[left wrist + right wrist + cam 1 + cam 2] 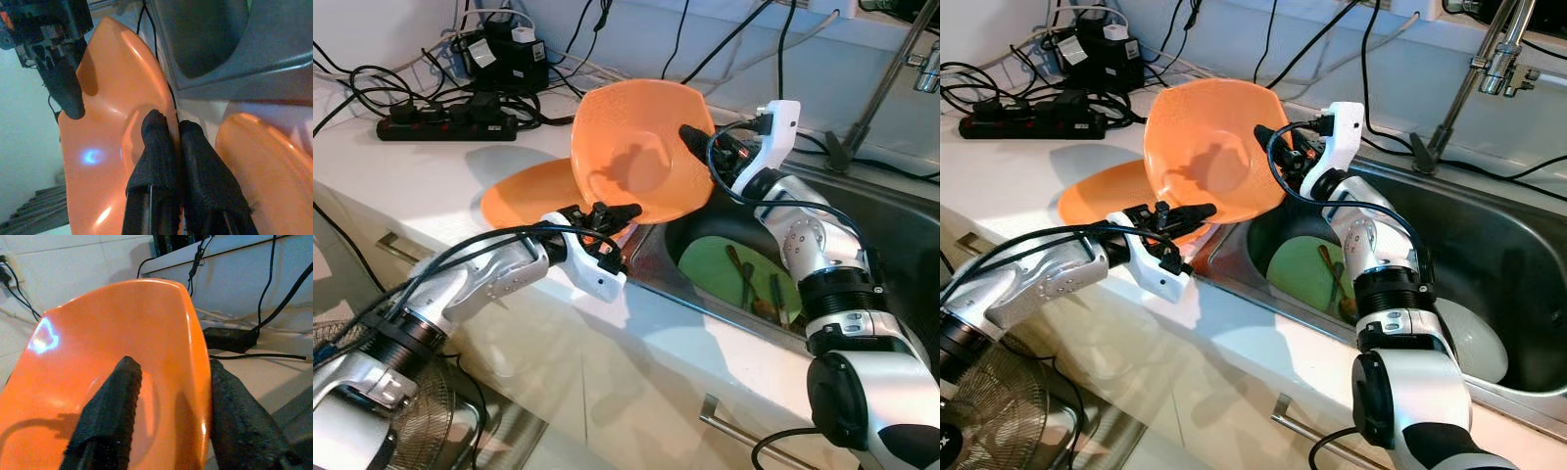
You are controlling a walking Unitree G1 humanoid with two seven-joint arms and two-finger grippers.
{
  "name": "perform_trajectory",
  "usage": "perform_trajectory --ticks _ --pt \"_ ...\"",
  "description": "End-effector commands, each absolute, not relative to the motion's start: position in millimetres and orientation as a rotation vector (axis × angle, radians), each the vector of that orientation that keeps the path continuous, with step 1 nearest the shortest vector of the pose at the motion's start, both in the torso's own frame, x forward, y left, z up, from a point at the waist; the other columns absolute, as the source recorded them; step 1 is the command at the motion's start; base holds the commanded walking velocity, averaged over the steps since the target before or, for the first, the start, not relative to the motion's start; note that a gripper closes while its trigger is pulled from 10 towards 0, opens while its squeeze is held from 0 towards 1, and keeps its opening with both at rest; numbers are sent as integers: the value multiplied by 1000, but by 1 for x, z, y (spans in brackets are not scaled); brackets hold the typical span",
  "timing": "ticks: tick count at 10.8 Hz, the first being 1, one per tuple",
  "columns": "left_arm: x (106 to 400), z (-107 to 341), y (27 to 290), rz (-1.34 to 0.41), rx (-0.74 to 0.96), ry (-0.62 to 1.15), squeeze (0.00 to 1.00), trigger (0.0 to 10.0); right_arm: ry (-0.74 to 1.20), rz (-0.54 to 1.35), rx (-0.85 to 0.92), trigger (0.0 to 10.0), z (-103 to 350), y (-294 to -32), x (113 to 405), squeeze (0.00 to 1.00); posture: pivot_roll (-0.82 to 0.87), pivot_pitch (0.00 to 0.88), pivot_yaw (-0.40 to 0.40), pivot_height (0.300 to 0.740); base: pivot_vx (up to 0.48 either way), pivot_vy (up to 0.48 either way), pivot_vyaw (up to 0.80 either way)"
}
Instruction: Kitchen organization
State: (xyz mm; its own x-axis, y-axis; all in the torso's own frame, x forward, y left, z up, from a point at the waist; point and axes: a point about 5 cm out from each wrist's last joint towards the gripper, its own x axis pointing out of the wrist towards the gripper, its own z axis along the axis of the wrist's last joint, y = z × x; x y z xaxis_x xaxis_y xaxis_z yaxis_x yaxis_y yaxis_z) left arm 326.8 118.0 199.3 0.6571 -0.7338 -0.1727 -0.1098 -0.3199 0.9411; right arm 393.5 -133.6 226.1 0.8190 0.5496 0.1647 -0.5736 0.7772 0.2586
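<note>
Both grippers are at the glossy orange plastic plate, upright above the counter edge: left gripper pinching at six o'clock, right gripper open around the rim at three. Likely light, stiff, slippery; rim grips suit.

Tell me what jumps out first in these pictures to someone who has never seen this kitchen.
An orange plate held up on edge above the counter, at the sink's left rim, with the left gripper pinching its lower edge and the right gripper open around its right edge. A second orange plate lies flat on the white counter just behind it. In the sink, a green plate carries some utensils.
</note>
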Motion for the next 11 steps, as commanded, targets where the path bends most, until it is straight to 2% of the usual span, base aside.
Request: perform_trajectory --ticks 1,9,10,11 --pt "326 218 104 -705 1810 -800 0 10000 -61 671 285 0 225 -122 391 0 245 0 -66 740 0 0 0" --pt "328 218 106 -702 1838 -812 0 10000 -43 703 281 0 222 -120 389 0 244 0 -68 740 0 0 0" --pt "329 218 106 -709 1830 -809 1000 10000 -42 705 282 0 221 -120 389 0 244 0 -68 740 0 0 0" --pt "329 218 106 -711 1828 -810 1000 10000 -43 696 287 0 221 -121 389 0 240 0 -68 740 0 0 0"
